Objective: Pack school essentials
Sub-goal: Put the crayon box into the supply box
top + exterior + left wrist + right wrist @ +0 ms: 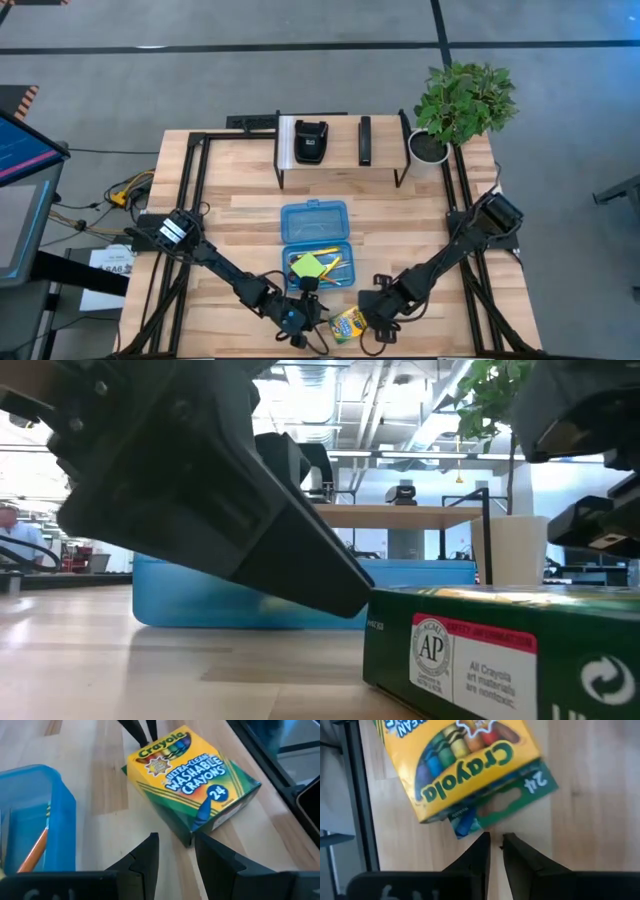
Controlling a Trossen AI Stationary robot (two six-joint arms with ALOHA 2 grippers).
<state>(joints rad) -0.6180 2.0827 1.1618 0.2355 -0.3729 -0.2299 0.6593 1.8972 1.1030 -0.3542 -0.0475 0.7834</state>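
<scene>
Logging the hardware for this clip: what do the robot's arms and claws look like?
Two slim dark, jointed arms reach in from black frames at the table's sides. The left claw and right claw each end in two flat, tapering black fingers. A blue light glows on the left arm's wrist.

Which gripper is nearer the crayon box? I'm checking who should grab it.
Right, narrowly. The right gripper sits at the crayon box's flap end; the left gripper faces its opposite corner, slightly apart.
</scene>
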